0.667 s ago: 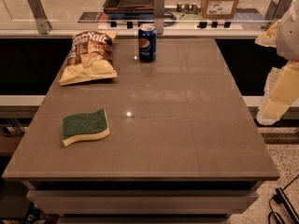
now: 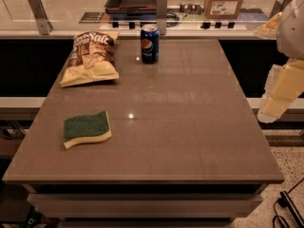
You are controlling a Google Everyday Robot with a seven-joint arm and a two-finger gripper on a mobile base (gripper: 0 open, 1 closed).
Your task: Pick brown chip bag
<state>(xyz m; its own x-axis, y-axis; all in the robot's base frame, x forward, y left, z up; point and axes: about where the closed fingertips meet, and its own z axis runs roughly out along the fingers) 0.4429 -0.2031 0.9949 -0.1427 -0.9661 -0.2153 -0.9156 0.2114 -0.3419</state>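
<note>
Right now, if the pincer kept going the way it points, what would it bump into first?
The pincer hangs beside the table's right edge, pointing down-left. It would likely meet that edge first, or slip past to the floor; depth is unclear.

Grey-brown rectangular table: bears three items.
Blue cylindrical Pepsi can: upright on the table near its far edge; reference for all entries.
Crinkly brown chip bag: flat on the table, left of the can, near but apart.
Green-and-yellow wavy foam sponge: on the table, before the can and leftward, well apart.
Grey metal upright post: just behind the can, off the table.
Brown cardboard box: behind and right of the can.
Cream-coloured gripper: well right of the can, beyond the table's right edge.
</note>
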